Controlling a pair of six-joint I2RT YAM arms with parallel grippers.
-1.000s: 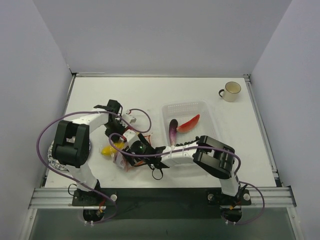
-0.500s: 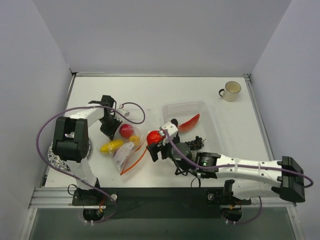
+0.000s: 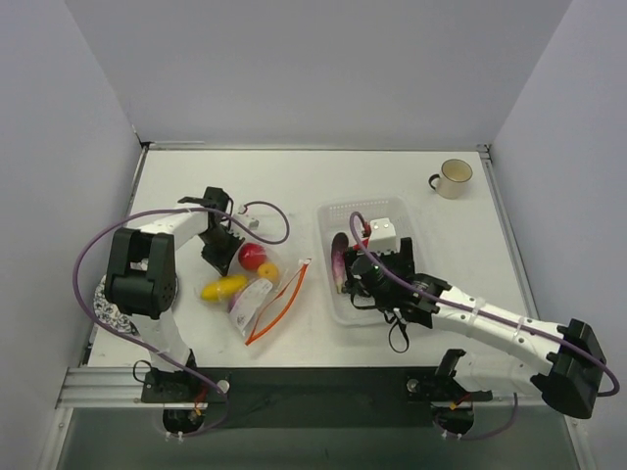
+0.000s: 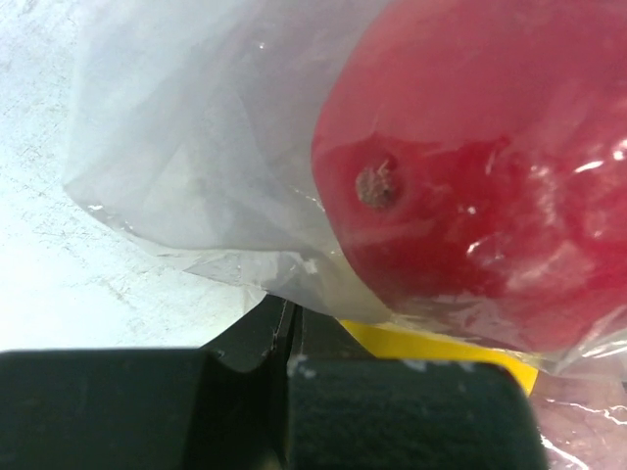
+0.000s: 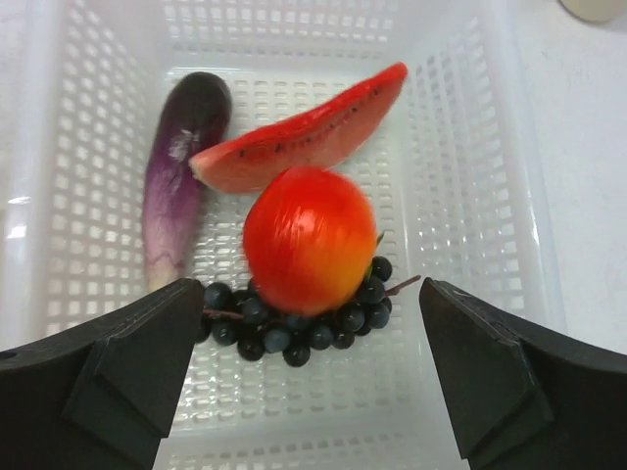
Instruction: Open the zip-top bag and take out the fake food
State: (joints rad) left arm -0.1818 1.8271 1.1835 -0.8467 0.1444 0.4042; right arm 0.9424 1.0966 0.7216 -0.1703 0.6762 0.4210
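Four glossy plastic pieces lie inside the clear crinkly zip-top bag with the orange-red zip strip (image 3: pixel 263 299): a red round fruit (image 3: pixel 253 257), a small yellow-orange piece (image 3: pixel 267 272), a long yellow lemon-like piece (image 3: pixel 223 288) and a partly hidden purple one. The bag rests on the white surface (image 3: pixel 196 186) left of centre, its mouth gaping toward the white mesh plastic basket (image 3: pixel 411 220).

The left end effector (image 4: pixel 292 318) is clenched on a thin fold of the bag's film, just beside the red fruit. The right end effector (image 5: pixel 312 370) hangs over the basket with its jaws spread wide, grasping nothing. Between them a red-orange round fruit (image 5: pixel 309 240) sits on a bunch of dark grapes (image 5: pixel 284 328), next to a purple eggplant (image 5: pixel 181 166) and a red wedge-shaped piece (image 5: pixel 304 132).

Most of the risk, as I judge it, lies in the bag. The left pinch holds only slick film, so a tug could let it slip, and the bag would then slide along with whatever reaches in. Open jaws entering the mouth may catch the zip strip or crumple the plastic over the fruit. Round, glossy pieces can squirt out of a closing grip and roll across the surface. In the basket, the fruit perched on the grapes looks unsteady; a brush from a rising finger could tip it.
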